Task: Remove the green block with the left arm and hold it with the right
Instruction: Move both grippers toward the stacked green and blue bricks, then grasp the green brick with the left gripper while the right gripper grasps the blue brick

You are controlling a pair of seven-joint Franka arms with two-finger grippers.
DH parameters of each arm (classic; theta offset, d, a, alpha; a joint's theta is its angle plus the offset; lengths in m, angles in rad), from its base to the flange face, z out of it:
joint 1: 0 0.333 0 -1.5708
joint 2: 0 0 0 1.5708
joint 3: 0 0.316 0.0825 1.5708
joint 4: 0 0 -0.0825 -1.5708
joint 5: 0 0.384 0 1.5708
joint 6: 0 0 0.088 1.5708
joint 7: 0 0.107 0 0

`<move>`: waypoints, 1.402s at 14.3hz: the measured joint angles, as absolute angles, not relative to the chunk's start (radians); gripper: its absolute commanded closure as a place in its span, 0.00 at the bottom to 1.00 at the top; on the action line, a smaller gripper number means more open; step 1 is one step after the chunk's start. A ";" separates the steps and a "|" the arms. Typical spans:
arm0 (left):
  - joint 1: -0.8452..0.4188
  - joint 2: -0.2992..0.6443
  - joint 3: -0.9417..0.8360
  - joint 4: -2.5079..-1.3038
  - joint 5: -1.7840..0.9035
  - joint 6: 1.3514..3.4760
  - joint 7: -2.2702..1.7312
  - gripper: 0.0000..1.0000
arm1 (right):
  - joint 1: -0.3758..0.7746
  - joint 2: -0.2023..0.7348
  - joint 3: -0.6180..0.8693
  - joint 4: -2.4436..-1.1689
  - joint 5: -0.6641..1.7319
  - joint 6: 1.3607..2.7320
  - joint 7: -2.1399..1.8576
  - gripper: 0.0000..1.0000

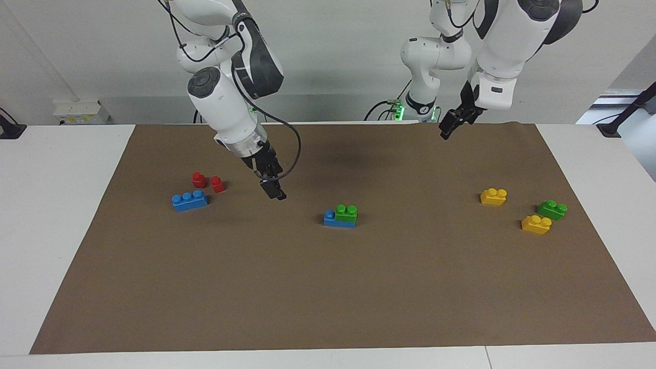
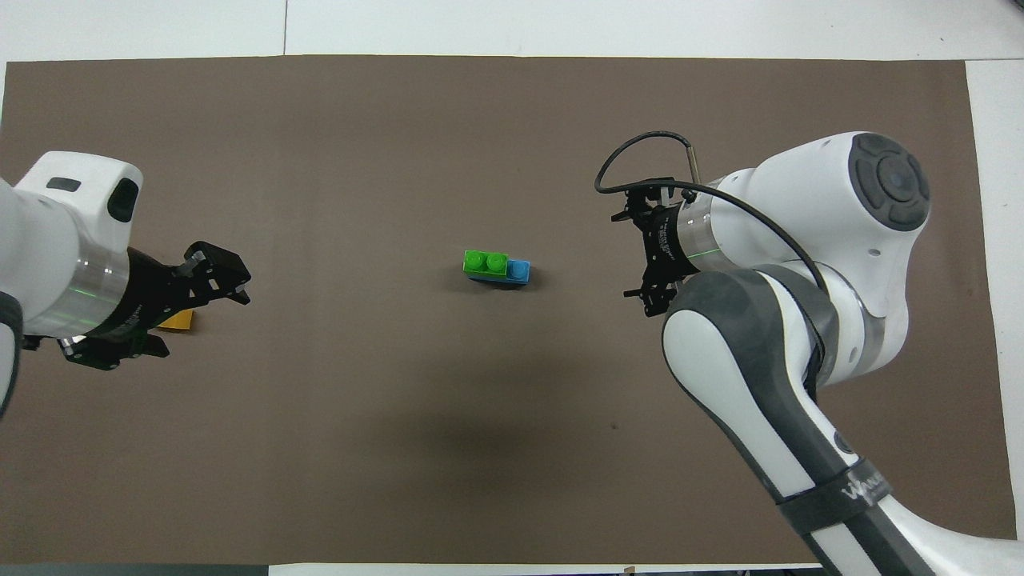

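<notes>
no legible text, faint unreadable lettering on right arm (image 2: 860,486) band

One high camera faces the robots across the brown paper-covered surface (image 1: 328,287); another looks steeply down from their end; both share that whole surface (image 2: 512,448)

White table (image 1: 61,215) carries a brown mat (image 1: 328,287) strewn with bricks.

Landmark: the lone blue 3-stud brick (image 1: 189,200) on the desk's brown mat (image 1: 328,297). 2 red blocks (image 1: 207,182) lie just beside it, nearer the robots. 2 yellow bricks (image 1: 493,197) and a darker green brick (image 1: 552,209) lie well apart from it, toward the left arm's end.
</notes>
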State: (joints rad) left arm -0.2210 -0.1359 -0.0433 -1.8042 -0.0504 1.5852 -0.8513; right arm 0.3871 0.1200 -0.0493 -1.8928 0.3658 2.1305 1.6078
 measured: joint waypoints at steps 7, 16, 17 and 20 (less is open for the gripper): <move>-0.339 -0.161 -0.046 -1.923 -0.085 1.806 -1.373 0.00 | 0.426 0.167 -0.050 -1.955 0.501 2.243 1.693 0.01; -0.423 -0.129 -0.046 -2.020 -0.118 2.013 -1.762 0.00 | 0.516 0.264 -0.049 -1.980 0.537 2.368 1.698 0.01; -0.444 -0.109 -0.046 -2.022 -0.118 2.034 -1.804 0.00 | 0.517 0.273 -0.049 -1.980 0.553 2.390 1.694 0.01; -0.501 -0.035 -0.047 -2.023 -0.118 2.108 -1.929 0.00 | 0.523 0.291 -0.049 -1.979 0.563 2.416 1.691 0.01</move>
